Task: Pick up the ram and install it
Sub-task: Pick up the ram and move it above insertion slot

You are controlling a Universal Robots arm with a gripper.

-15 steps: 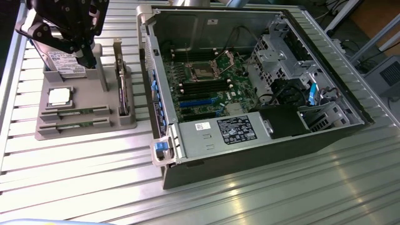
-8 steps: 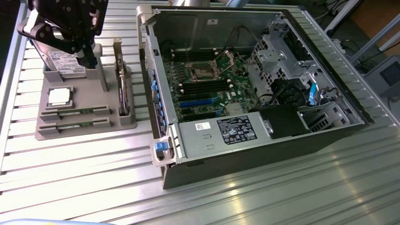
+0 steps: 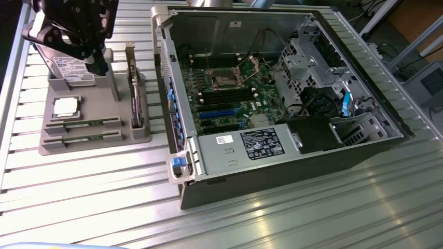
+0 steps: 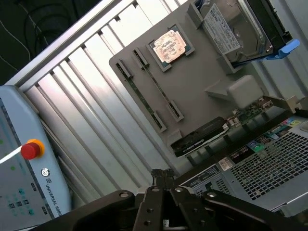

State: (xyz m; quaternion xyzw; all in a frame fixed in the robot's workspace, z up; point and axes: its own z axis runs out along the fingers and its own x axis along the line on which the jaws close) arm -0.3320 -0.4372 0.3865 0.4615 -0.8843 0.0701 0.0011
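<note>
Where the ribbed metal table (image 3: 104, 202) carries a grey holder (image 3: 97, 111), the two ram sticks (image 3: 82, 125) stand on edge in its slots, beside its processor (image 3: 66, 106) and hard drive (image 3: 69, 67). An open computer case (image 3: 277, 174), motherboard (image 3: 235, 88) inside, stands just beside the holder. Above the holder hangs the gripper (image 3: 101, 68), jaws pinched together, empty.

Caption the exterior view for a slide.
Shut gripper hovers over the tray holding two ram sticks, beside the open PC case.
</note>
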